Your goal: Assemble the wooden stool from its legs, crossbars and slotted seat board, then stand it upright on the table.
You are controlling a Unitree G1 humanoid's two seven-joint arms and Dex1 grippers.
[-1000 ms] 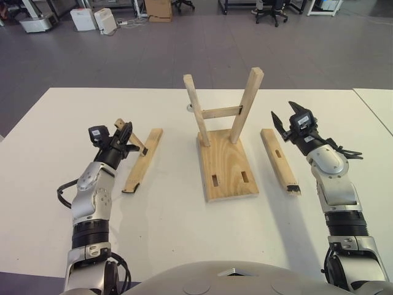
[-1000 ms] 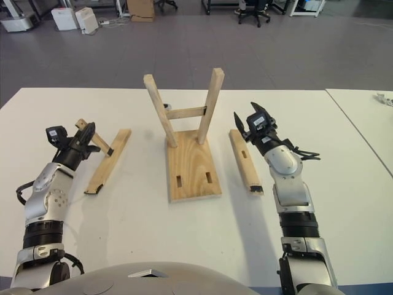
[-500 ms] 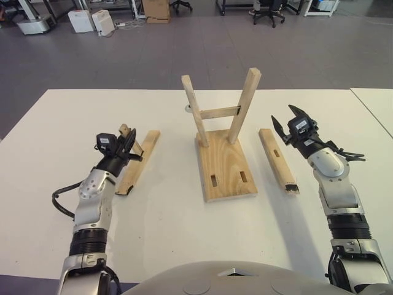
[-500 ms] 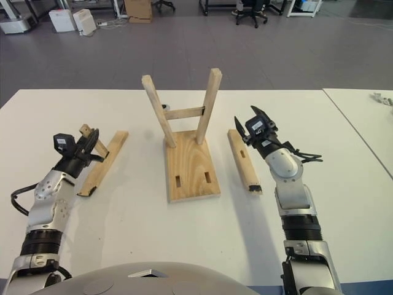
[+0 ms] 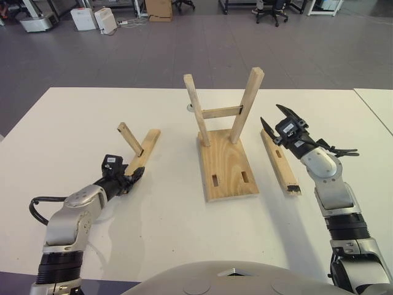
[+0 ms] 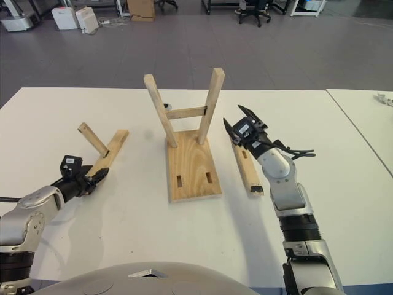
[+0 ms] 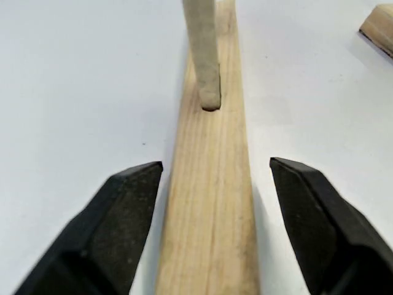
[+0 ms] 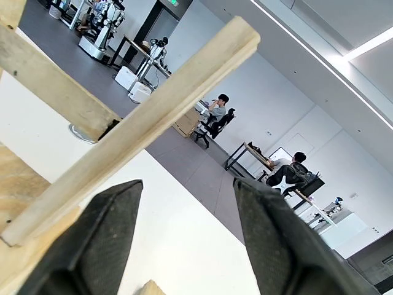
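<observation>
A pale wooden slotted seat board (image 5: 227, 166) lies flat at the middle of the white table (image 5: 80, 123). Two square wooden legs (image 5: 195, 107) (image 5: 245, 104) rise from its far end, leaning slightly apart. A thin wooden crossbar (image 5: 220, 112) joins them. Two small rectangular slots (image 5: 214, 180) near the board's near edge are unfilled.

To the left of the board, a loose wooden leg (image 5: 142, 157) lies flat on the table. A short wooden crossbar (image 5: 130, 137) is plugged into its side and slants upward. The left gripper (image 5: 131, 177) sits low at this leg's near end. Its black fingers (image 7: 123, 203) are spread wide on either side of the leg, clear of the wood.

To the right of the board, a second loose wooden leg (image 5: 279, 161) lies flat, with a slot in its upper face and a dark near tip. The right gripper (image 5: 270, 114) hangs over this leg's far end, jaws parted wide and holding nothing. It points toward the nearer standing leg.

A small grey round object (image 5: 190, 108) sits on the table behind the standing legs.

A white label (image 5: 111, 160) sits on top of the left wrist unit. Its print is too small to read.
</observation>
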